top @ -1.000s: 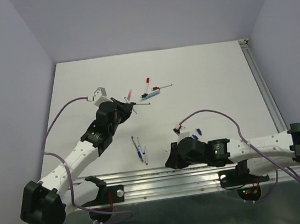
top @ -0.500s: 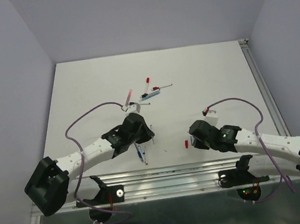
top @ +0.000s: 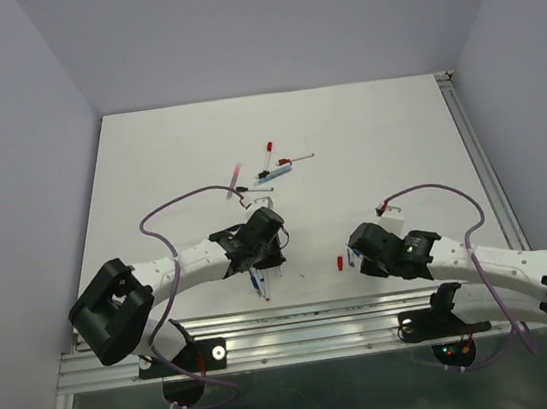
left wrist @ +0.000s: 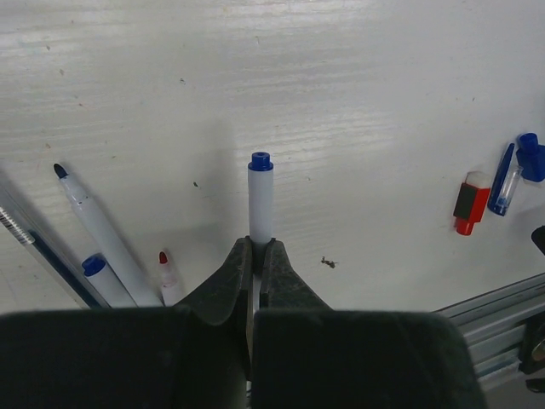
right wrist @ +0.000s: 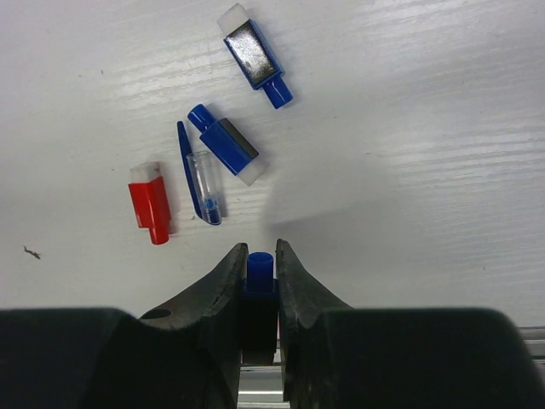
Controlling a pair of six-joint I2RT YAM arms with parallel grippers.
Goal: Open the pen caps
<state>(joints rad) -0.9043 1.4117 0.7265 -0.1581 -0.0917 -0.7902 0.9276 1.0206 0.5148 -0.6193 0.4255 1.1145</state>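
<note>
My left gripper (left wrist: 256,244) is shut on a white pen barrel (left wrist: 261,200) with a blue tip and holds it just above the table; in the top view this gripper (top: 264,256) is near the front middle. My right gripper (right wrist: 258,249) is shut on a blue pen cap (right wrist: 260,266); in the top view it (top: 357,252) is right of a red cap (top: 340,262). Ahead of it lie the red cap (right wrist: 151,204), two blue caps (right wrist: 228,146) (right wrist: 255,55) and a clear blue clip cap (right wrist: 204,183).
Uncapped pens (left wrist: 94,223) lie left of my left gripper, one with a red tip (left wrist: 166,268); in the top view these pens (top: 256,285) are by the front rail (top: 298,314). More pens (top: 274,171) lie at the middle back.
My left gripper has come from the back pens toward the front middle, holding the white pen. My right gripper has moved right and away from the rail, over the blue caps.
</note>
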